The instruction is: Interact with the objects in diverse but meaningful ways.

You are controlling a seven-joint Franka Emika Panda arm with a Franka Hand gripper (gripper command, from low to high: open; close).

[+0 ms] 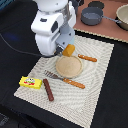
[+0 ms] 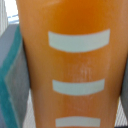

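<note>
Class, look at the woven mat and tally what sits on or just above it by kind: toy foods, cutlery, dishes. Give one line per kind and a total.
Toy foods: 3 – yellow packet, brown sausage, orange bread loaf between the gripper's fingers
Cutlery: 2 – fork, knife
Dishes: 1 – tan plate
Total: 6

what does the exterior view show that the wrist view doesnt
Only the exterior view shows the layout: the placemat, the tan plate, the fork, the knife, the yellow packet, the brown sausage and a grey pot at the back.

Only the wrist view shows the orange loaf close up, with pale stripes across it.

Both share the loaf, which sits at the hand just above the plate's edge; the hand grips it.
</note>
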